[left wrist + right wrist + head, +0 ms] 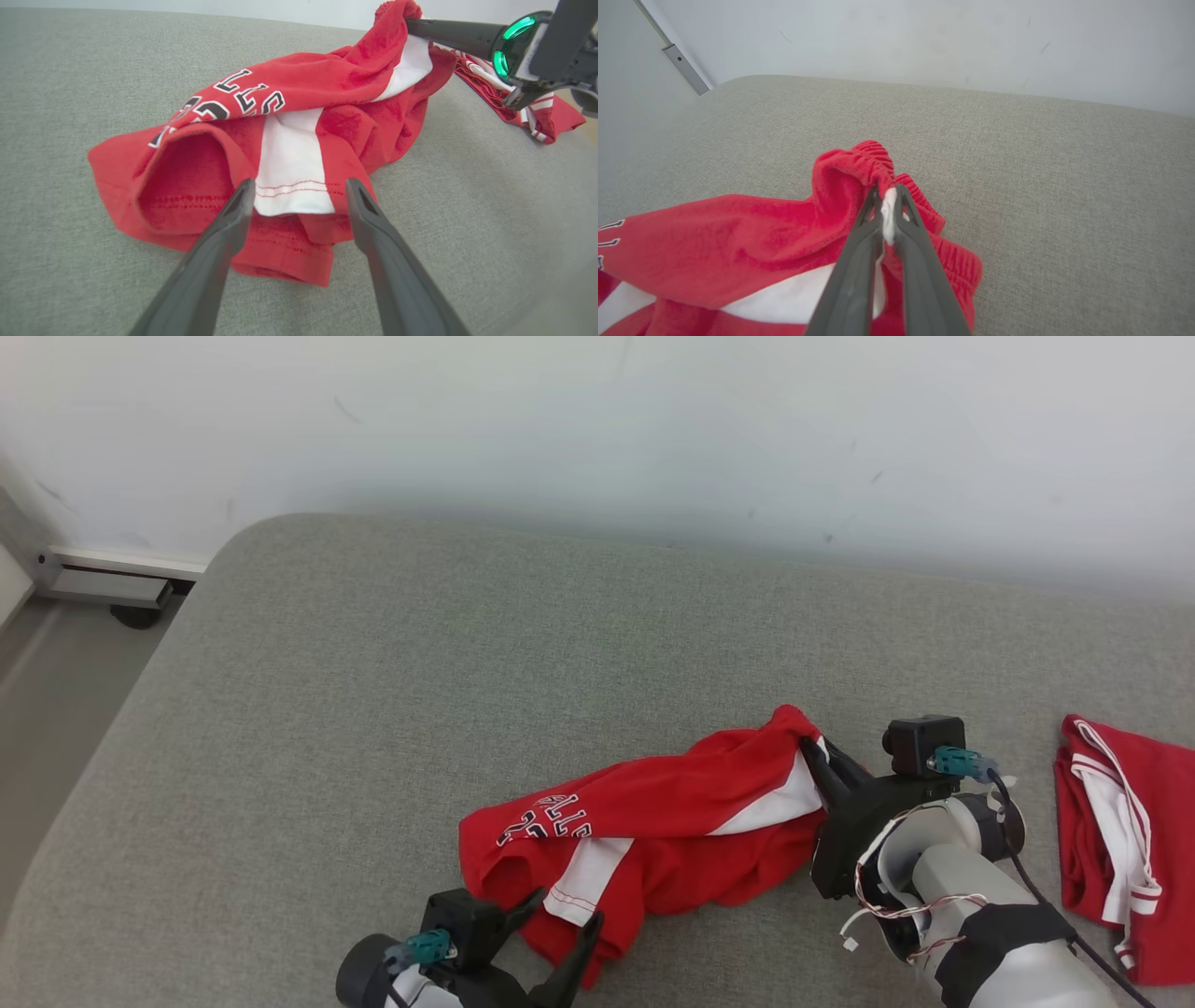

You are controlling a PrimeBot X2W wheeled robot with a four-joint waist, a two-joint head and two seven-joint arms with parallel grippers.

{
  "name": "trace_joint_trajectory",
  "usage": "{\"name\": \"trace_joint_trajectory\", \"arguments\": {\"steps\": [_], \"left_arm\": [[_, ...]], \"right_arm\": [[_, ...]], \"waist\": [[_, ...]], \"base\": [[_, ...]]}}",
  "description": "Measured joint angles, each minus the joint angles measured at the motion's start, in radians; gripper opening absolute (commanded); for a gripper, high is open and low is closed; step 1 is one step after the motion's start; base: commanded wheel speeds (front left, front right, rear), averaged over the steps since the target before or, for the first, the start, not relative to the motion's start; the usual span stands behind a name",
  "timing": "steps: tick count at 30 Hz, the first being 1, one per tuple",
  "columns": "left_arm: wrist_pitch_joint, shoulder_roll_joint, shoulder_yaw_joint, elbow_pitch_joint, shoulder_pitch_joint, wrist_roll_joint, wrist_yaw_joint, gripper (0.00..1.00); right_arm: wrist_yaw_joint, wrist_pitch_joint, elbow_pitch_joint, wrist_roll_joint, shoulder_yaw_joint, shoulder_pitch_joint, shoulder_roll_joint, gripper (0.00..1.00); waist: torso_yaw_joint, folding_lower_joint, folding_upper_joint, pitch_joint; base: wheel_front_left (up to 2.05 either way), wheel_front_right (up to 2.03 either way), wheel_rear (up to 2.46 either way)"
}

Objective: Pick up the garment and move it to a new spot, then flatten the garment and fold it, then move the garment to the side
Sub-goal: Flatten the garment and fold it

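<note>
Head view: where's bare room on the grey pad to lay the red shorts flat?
Free: the wide grey fabric pad between the crumpled red-and-white shorts and the white wall, out to its left edge. Crowded: near right, where the right hand and a second red-and-white garment sit.

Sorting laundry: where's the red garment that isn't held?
The loose red garment lies far right in the head view on the grey cushion, beyond the right claw.

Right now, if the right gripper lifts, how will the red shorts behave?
Probably floppy: the red shorts sag in folds below the shut right gripper. Likely light: its small pinch holds the waistband up. The leg by the open left gripper may drag.
</note>
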Motion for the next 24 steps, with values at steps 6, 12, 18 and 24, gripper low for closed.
{"name": "trace_joint_trajectory", "arguments": {"steps": [6, 12, 18, 24], "left_arm": [[0.037, 0.000, 0.016, 0.011, -0.002, -0.034, -0.002, 1.00], [0.064, 0.010, 0.026, 0.024, -0.002, -0.044, 0.014, 1.00], [0.082, 0.012, 0.029, 0.018, -0.003, -0.044, 0.023, 1.00], [0.093, 0.018, 0.027, -0.008, -0.003, -0.038, 0.031, 1.00]], "right_arm": [[0.000, -0.001, -0.017, 0.018, 0.038, -0.007, 0.001, 0.00], [0.000, -0.006, -0.014, 0.027, 0.047, -0.020, 0.001, 0.00], [0.000, -0.010, -0.002, 0.037, 0.048, -0.020, 0.001, 0.00], [0.000, -0.014, 0.014, 0.053, 0.048, -0.020, 0.001, 0.00]], "waist": [[-0.010, 0.0000, 0.0000, 0.010], [-0.029, 0.0000, 0.0000, 0.018], [-0.033, 0.0000, 0.0000, 0.023], [-0.027, 0.0000, 0.0000, 0.021]], "base": [[0.00, 0.00, 0.00], [0.00, 0.00, 0.00], [0.00, 0.00, 0.00], [0.00, 0.00, 0.00]]}}
